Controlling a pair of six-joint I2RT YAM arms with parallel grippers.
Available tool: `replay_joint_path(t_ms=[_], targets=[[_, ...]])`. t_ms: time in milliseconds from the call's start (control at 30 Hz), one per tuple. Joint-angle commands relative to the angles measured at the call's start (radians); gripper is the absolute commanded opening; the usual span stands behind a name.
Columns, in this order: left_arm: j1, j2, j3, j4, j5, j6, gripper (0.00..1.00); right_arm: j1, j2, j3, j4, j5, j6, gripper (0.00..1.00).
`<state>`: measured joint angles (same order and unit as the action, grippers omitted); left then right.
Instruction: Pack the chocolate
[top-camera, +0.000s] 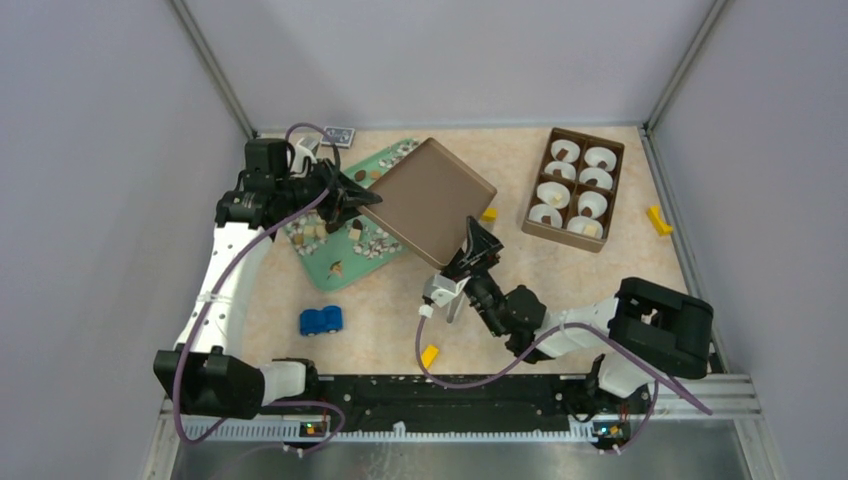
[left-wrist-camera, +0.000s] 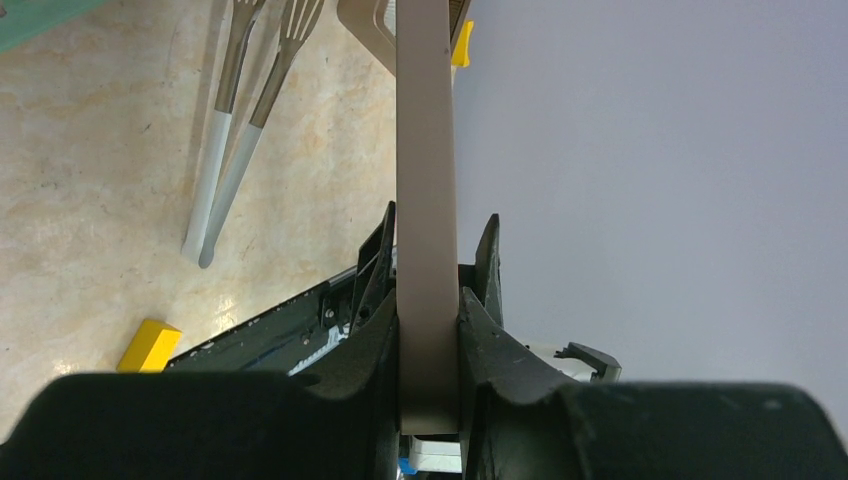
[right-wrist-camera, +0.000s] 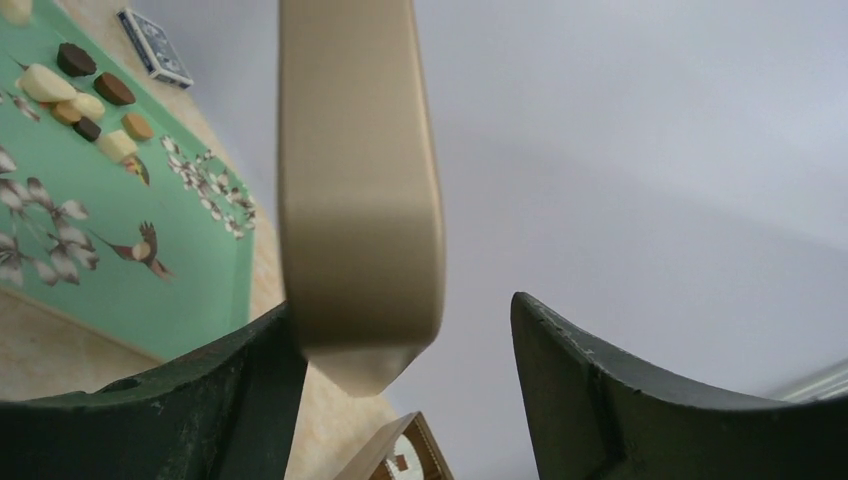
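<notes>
**Lid Up in the Air, Chocolate on the Tray**

The left fingers (left-wrist-camera: 487, 265) are clenched on one edge of the brown lid (left-wrist-camera: 427, 150), which runs edge-on straight out between them. The right fingers (right-wrist-camera: 620, 390) are released. The lid's near corner sits in their gap, against one finger as far as I can tell, with clear daylight to the other. So the lid hangs tilted between the two arms, carried by the left alone. Seen from above, it covers the right side of the green tray (right-wrist-camera: 190, 310).

The remaining chocolate (right-wrist-camera: 112, 88) lies on that tray, at the far left of the desk (top-camera: 380, 310). It is small dark, tan and cream pieces in loose clumps, some hidden under the lid. The box (top-camera: 588, 137), with eight white paper cups, stands open at the far right, well apart from the tray. Each cup holds a small piece.

I take this for the lid-handling step, with every cup already holding a piece. Next, the right fingers could close on the corner and take the lid, or the left could carry it off. Either way it wants setting down flat on the box, without sweeping any pieces off. The tongs (left-wrist-camera: 232, 140), lying on the desk, look like the tool for lifting pieces into the cups.
</notes>
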<state>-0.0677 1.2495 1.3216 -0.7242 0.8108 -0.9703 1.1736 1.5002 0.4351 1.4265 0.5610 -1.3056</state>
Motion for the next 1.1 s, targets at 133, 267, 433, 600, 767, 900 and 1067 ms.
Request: replay_joint_path(t_ms=[133,267,433,600,767,900,1067], targets=[[0.006,-0.052,0.007,0.089,0.060,-0.007,0.08,-0.031,0.015,0.058,-0.006,-0.086,0.039,0.49],[0.006,-0.054,0.002,0.091,0.060,-0.010,0.08,-0.030,0.024,0.065,-0.009,-0.100,0.048,0.37],[0.006,-0.062,-0.012,0.100,0.066,-0.016,0.12,-0.031,0.022,0.067,-0.001,-0.099,0.055,0.25],[0.006,-0.068,-0.026,0.114,0.074,-0.022,0.17,-0.031,-0.004,0.061,0.019,-0.078,0.064,0.00],[0.008,-0.066,-0.044,0.130,0.079,-0.030,0.33,-0.030,-0.013,0.050,0.053,-0.067,0.046,0.00],[0.009,-0.065,-0.041,0.134,0.072,-0.018,0.79,-0.030,-0.069,0.077,-0.090,-0.061,0.132,0.00],[0.025,-0.067,0.005,0.108,0.037,0.024,0.99,-0.040,-0.200,0.178,-0.482,-0.067,0.372,0.00]])
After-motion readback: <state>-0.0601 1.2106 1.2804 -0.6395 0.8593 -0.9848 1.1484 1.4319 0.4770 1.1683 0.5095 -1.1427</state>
